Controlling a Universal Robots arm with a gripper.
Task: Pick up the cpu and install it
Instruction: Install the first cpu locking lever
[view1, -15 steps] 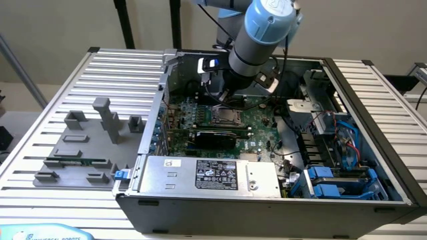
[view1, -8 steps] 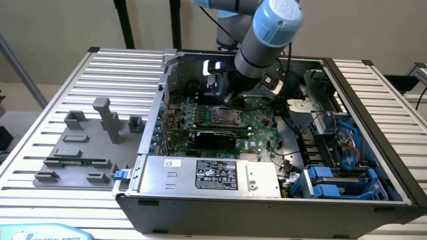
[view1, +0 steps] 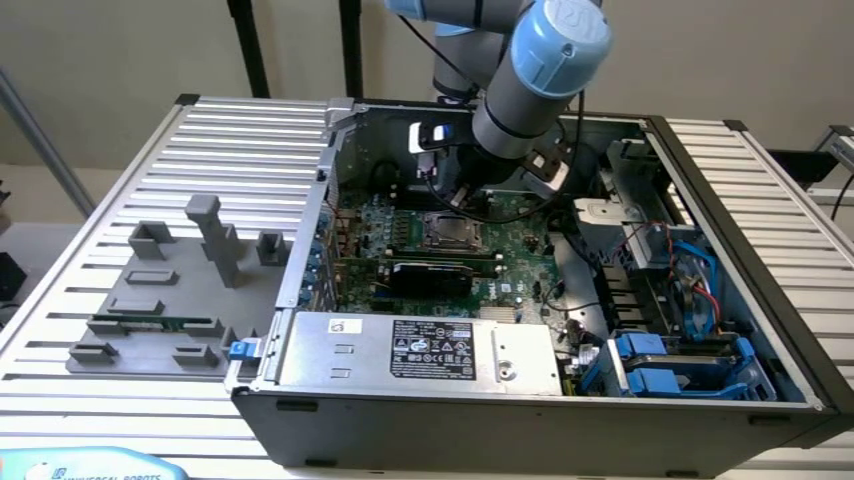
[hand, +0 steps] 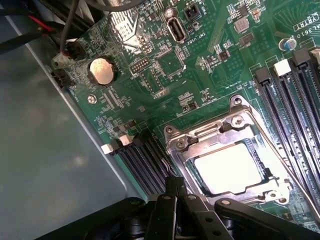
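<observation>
Lettering "INT_USB2" (hand: 192, 42) on green board (hand: 150, 70) near cpu (hand: 227, 167) in socket (hand: 200, 134)

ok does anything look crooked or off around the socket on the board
Nothing stands out: the chip lies flat and square inside the socket's metal frame, edges parallel to it, and the board around it looks undamaged.
</observation>
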